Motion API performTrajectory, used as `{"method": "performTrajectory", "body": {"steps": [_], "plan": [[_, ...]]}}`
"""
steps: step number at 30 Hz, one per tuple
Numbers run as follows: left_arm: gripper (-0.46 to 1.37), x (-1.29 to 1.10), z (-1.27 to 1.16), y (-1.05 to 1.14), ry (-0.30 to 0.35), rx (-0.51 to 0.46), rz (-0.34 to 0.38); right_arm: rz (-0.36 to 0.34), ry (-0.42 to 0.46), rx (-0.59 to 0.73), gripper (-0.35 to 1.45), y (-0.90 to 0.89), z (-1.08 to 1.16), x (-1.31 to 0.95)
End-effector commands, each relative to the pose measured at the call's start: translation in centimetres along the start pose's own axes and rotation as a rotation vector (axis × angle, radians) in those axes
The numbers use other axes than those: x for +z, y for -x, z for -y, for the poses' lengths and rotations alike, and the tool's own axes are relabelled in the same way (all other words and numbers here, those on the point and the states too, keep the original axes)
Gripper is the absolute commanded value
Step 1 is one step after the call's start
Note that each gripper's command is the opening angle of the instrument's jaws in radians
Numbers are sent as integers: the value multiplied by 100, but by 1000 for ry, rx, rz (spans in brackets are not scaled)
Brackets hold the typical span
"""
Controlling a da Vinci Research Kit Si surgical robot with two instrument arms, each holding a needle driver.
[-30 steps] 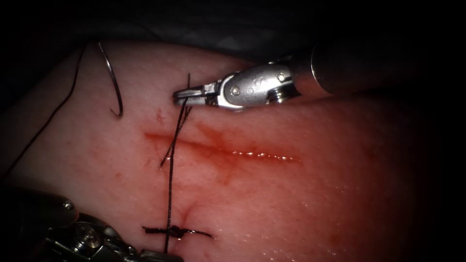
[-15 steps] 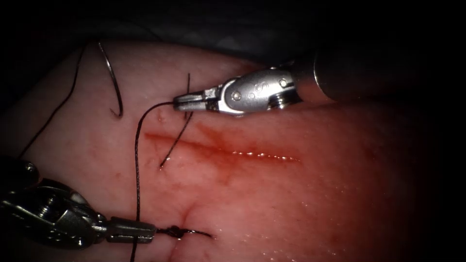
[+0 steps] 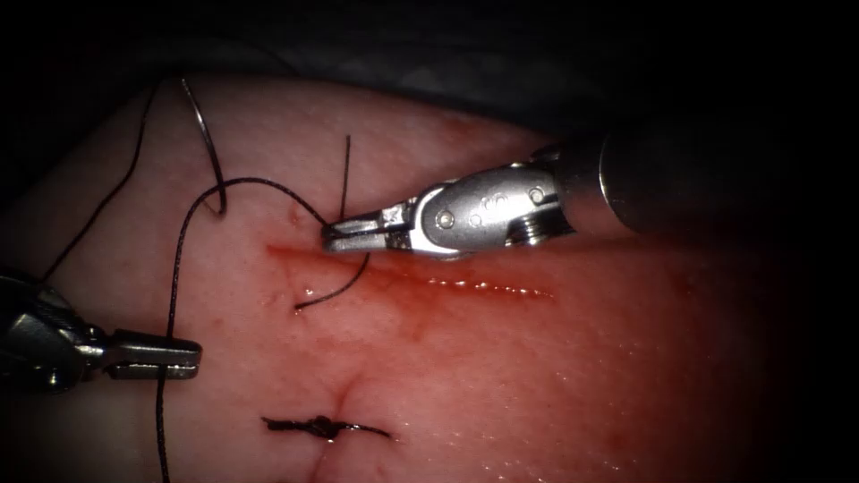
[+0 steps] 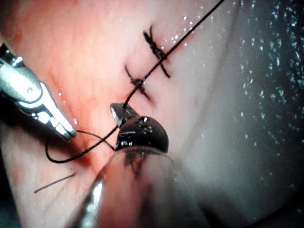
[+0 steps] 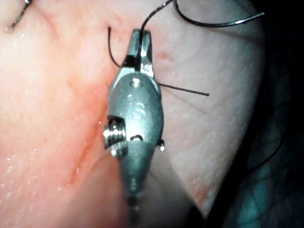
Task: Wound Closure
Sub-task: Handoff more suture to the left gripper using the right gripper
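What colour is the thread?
Black; the thread shows best in the endoscope view.

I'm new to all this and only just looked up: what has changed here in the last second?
The left tool, shut on the thread, swung up and leftward, turning the taut strand into a slack loop. The right tool, also gripping thread, dipped toward the cut. The needle lies free, and the finished knot is unchanged.

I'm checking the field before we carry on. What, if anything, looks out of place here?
The needle lies loose on the tissue, up and left of the cut, held by neither tool. The right tool and left tool are both shut on the thread. Red fluid smears around the cut. Nothing else stands out.
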Motion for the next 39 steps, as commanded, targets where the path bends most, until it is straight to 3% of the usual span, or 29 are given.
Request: {"method": "performTrajectory", "body": {"steps": [1, 13, 21, 25, 26, 27, 30, 33, 39], "plan": [[-35, 0, 2, 0, -3, -3, -1, 1, 2, 7, -35, -1, 3, -2], [-35, 0, 9, 17, -42, -7, 32, -2, -6, 76, -35, -19, 28, -23], [-35, -13, 15, 26, -56, -1, 61, -5, -15, 128, -35, -27, 38, -27], [-35, -22, 22, 35, -95, -10, 75, -17, -20, 171, -32, -32, 41, -36], [-35, -23, 23, 36, -100, -11, 78, -20, -20, 172, -14, -33, 40, -38], [-35, -25, 25, 38, -106, -12, 83, -24, -20, 174, 17, -35, 40, -41], [-35, -28, 27, 40, -117, -17, 89, -29, -21, 179, 59, -38, 37, -47], [-35, -34, 30, 41, -124, -16, 90, -42, -19, 183, 80, -40, 35, -54], [-35, -43, 34, 44, -126, -20, 91, -35, 47, 201, 103, -31, 21, -70]]}}
